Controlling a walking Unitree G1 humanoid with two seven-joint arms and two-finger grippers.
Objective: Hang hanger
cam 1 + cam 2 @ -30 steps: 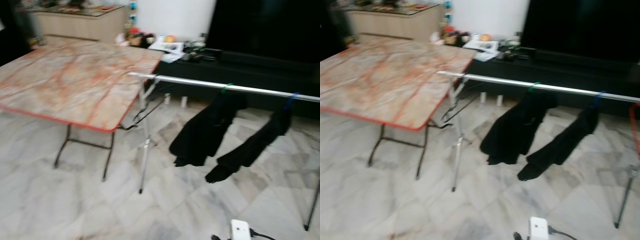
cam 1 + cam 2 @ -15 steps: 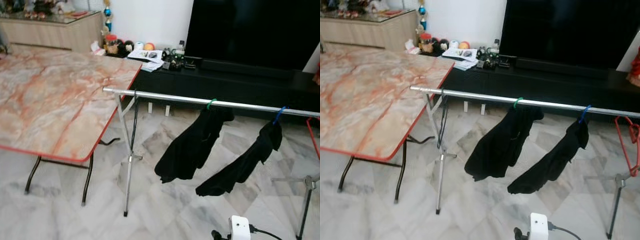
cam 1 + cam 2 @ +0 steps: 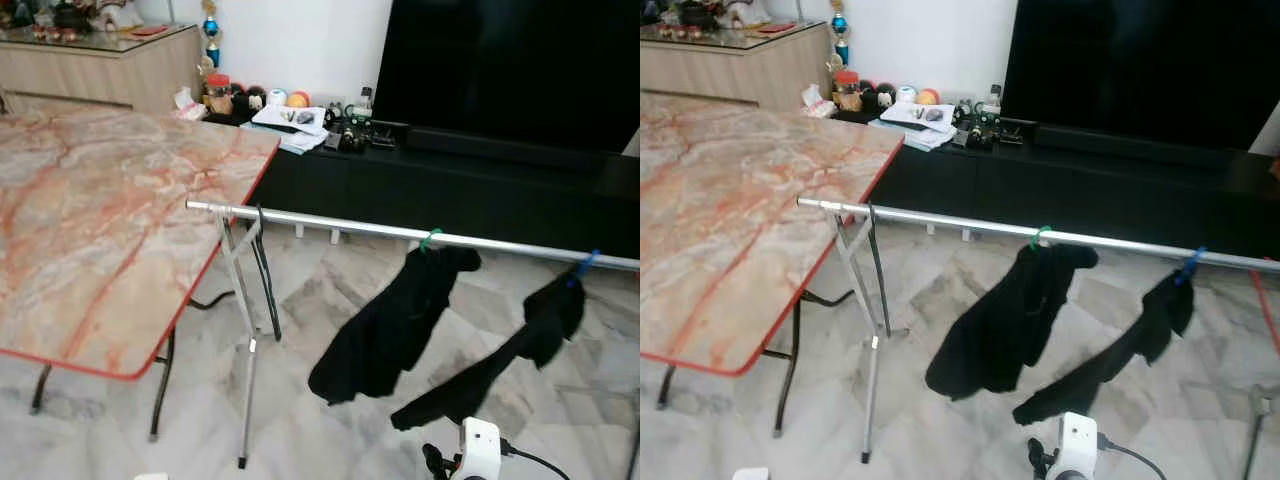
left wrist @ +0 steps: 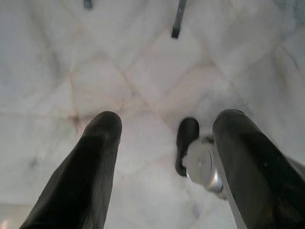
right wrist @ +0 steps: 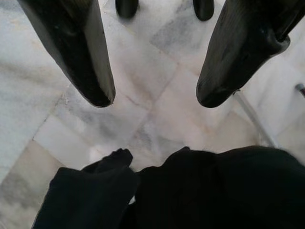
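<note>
A silver rail [image 3: 400, 233] on thin stands crosses the room. Two black garments hang from it: one [image 3: 385, 330] on a green hanger hook [image 3: 430, 240], the other [image 3: 520, 345] on a blue hook [image 3: 584, 264]. A sliver of a red hanger [image 3: 1270, 315] shows at the rail's right end. In the left wrist view, my left gripper [image 4: 167, 119] hangs open above the marble floor. In the right wrist view, my right gripper [image 5: 155, 98] is open with nothing between its fingers, and black cloth [image 5: 190, 191] lies beyond them.
A folding table [image 3: 90, 220] with a marbled orange top and red rim stands left of the rail's end. Behind the rail runs a low black cabinet [image 3: 450, 185] under a large dark screen [image 3: 520, 70]. A white box with a cable [image 3: 478, 450] sits at the lower edge.
The whole picture has shifted and sharpened, so the camera has moved; the rail and garments now sit lower and nearer. The garments hang as before.
</note>
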